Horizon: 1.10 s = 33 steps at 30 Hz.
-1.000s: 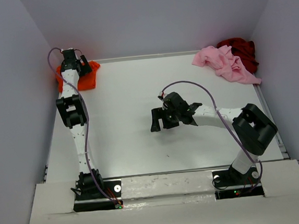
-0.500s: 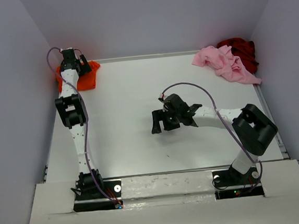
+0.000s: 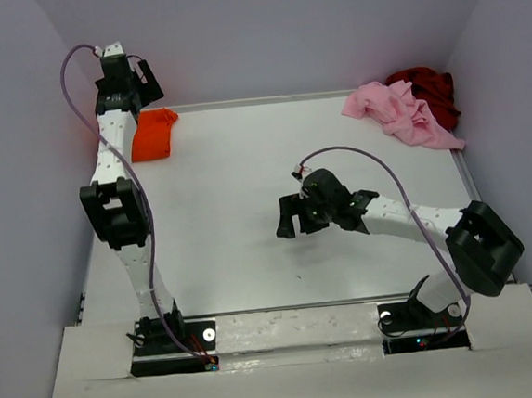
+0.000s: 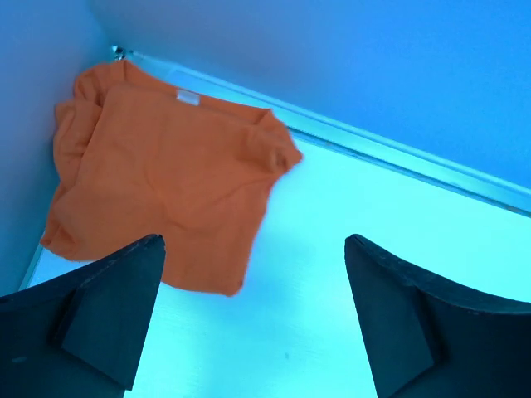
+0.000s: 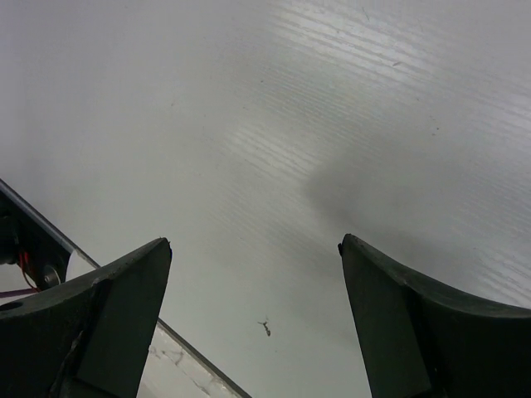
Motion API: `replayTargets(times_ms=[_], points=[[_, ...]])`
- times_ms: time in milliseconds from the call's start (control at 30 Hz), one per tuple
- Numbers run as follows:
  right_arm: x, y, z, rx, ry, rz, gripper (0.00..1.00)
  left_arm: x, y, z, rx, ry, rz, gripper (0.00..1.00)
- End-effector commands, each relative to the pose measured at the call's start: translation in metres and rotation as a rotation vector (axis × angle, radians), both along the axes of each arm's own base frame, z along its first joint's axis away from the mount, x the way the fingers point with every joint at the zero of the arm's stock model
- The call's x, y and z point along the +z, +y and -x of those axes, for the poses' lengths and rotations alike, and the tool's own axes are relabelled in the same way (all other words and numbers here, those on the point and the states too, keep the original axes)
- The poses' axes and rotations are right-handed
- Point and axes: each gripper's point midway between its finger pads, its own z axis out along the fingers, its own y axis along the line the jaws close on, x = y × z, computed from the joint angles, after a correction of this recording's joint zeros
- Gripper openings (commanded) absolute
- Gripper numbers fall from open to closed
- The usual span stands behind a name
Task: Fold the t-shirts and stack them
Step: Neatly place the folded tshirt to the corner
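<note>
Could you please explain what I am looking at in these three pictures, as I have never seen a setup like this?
These are two robot arms bolted at the near edge of a white table. The wide picture comes from a fixed camera above and behind them. The other two come from small cameras on each wrist, so the dark shapes at their lower corners are that arm's own fingers. The left tool hangs open, raised near a roughly folded orange t-shirt in the far left corner. The right tool is open over bare table near the middle. A crumpled pink t-shirt and a dark red t-shirt lie touching in the far right corner. Neither tool holds anything.
</note>
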Motion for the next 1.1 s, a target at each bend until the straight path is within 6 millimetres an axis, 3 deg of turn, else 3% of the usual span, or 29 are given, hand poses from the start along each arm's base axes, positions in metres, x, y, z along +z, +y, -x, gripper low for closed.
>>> replayTargets(times_ms=[0,33,100,133,200,233,267,333,500,600,733,833,933,1067], points=[[0.018,-0.008,-0.005,-0.036,-0.079,0.019,0.89,0.078,-0.035,0.035,-0.02,-0.175,-0.035,0.99],[0.026,-0.012,-0.006,-0.044,-0.102,0.027,0.89,0.116,-0.034,0.051,0.007,-0.265,-0.041,0.99],[0.035,-0.021,-0.013,-0.085,-0.148,0.049,0.89,0.119,-0.062,0.066,-0.053,-0.307,-0.015,0.99],[0.04,-0.024,-0.014,-0.091,-0.167,0.05,0.89,0.15,-0.067,0.088,-0.053,-0.384,0.002,0.99],[0.056,-0.031,-0.019,-0.129,-0.217,0.045,0.89,0.164,-0.08,0.108,-0.097,-0.448,0.039,0.99],[0.065,-0.032,-0.021,-0.138,-0.235,0.04,0.89,0.156,-0.085,0.125,-0.107,-0.485,0.072,0.99],[0.063,-0.034,-0.02,-0.136,-0.229,0.049,0.89,0.174,-0.085,0.136,-0.106,-0.526,0.083,0.99],[0.073,-0.035,-0.024,-0.159,-0.248,0.046,0.89,0.176,-0.094,0.163,-0.152,-0.615,0.097,0.99],[0.094,-0.042,-0.031,-0.192,-0.307,0.042,0.87,0.133,-0.133,0.2,-0.36,-0.661,0.172,0.99],[0.105,-0.047,-0.038,-0.22,-0.355,0.054,0.87,0.12,-0.162,0.215,-0.494,-0.628,0.231,0.99],[0.136,-0.055,-0.049,-0.261,-0.449,0.051,0.87,0.1,-0.19,0.241,-0.616,-0.577,0.34,0.99],[0.157,-0.068,-0.058,-0.317,-0.526,0.075,0.87,0.1,-0.207,0.26,-0.661,-0.596,0.254,0.99],[0.173,-0.08,-0.069,-0.385,-0.585,0.105,0.88,0.106,-0.209,0.264,-0.648,-0.56,0.142,0.99],[0.197,-0.09,-0.084,-0.443,-0.669,0.138,0.88,0.094,-0.205,0.27,-0.595,-0.549,0.08,0.99]])
